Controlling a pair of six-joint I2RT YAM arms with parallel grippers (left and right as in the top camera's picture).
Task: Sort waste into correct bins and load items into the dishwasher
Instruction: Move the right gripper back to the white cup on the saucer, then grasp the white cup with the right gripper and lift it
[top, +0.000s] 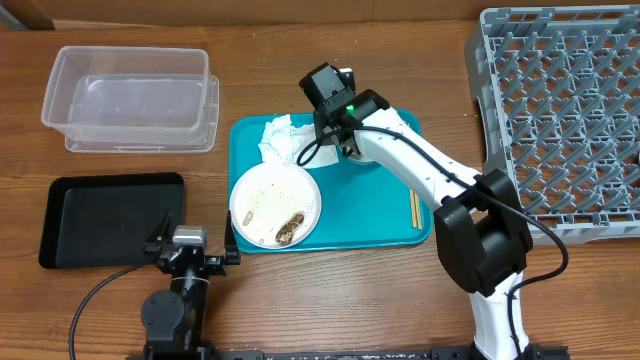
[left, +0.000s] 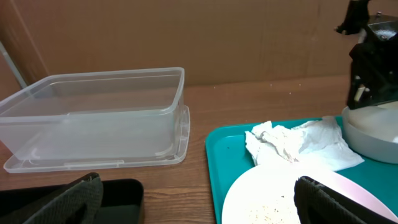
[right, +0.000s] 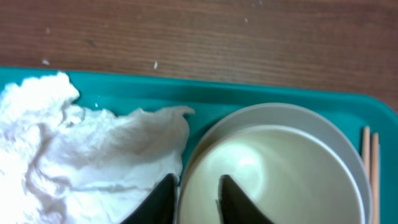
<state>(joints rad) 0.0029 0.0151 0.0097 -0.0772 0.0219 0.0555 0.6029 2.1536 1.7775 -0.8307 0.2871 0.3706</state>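
Observation:
My right gripper (top: 345, 138) (right: 196, 200) is nearly closed and pinches the left rim of the white cup (right: 280, 180). One finger is inside the cup and one is outside, next to the crumpled white napkin (right: 81, 149) (top: 283, 140). The cup sits on the teal tray (top: 370, 210). The white plate (top: 275, 205) holds rice grains (top: 262, 200) and a brown lump (top: 290, 230). The chopsticks (top: 414, 208) lie at the tray's right edge. My left gripper (top: 190, 240) (left: 199, 202) is open and empty, raised at the front.
The clear tub (top: 130, 100) (left: 93, 106) stands at the back left and the black tray (top: 100, 215) lies in front of it. The grey dish rack (top: 560, 120) fills the right side. The red wrapper is not in view.

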